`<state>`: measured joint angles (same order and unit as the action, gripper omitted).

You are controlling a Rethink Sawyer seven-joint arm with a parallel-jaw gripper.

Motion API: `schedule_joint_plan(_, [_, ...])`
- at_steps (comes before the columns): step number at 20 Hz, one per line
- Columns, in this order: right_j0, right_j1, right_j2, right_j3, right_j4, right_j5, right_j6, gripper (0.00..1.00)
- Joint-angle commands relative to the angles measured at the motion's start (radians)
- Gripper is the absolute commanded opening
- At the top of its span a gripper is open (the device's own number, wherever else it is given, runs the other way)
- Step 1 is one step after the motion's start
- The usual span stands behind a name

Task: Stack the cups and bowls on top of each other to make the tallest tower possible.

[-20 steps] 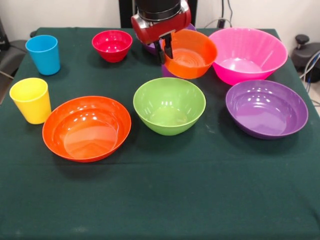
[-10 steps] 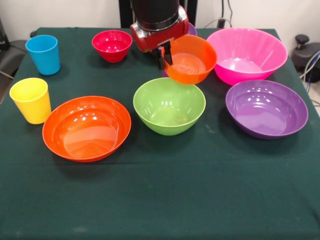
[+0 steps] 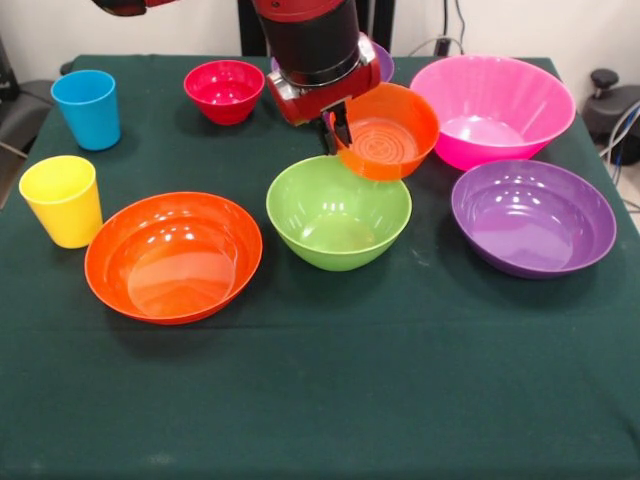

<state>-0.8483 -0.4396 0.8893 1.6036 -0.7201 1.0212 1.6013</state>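
My gripper [image 3: 338, 127] is shut on the left rim of the small orange bowl [image 3: 388, 132] and holds it tilted in the air, just above the far right rim of the green bowl [image 3: 338, 210]. The wide orange bowl [image 3: 173, 255] sits front left. The pink bowl [image 3: 492, 107] stands at the back right, with a purple bowl [image 3: 533, 216] in front of it. The second purple bowl [image 3: 381, 60] peeks out behind the arm. The small red bowl [image 3: 224, 90], blue cup [image 3: 87, 108] and yellow cup [image 3: 63, 200] stand at the left. The purple cup is hidden.
The table [image 3: 320, 400] has a dark green cloth. The arm's red and black wrist [image 3: 310, 50] comes down at the top centre. Black equipment [image 3: 612, 105] stands off the table's right edge.
The gripper has lifted the small orange bowl and carried it forward, from the back of the table to just above the green bowl's far right rim.
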Motion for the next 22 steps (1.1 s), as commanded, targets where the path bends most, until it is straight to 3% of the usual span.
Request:
schedule_joint_plan(1, [0.023,0.002,-0.037,-0.053,-0.026,0.161,-0.352,0.00])
schedule_joint_plan(13, [0.006,-0.043,-0.001,-0.039,-0.005,0.237,-0.339,0.00])
schedule_joint_plan(22, [-0.014,-0.019,-0.008,-0.006,-0.021,0.196,-0.321,0.00])
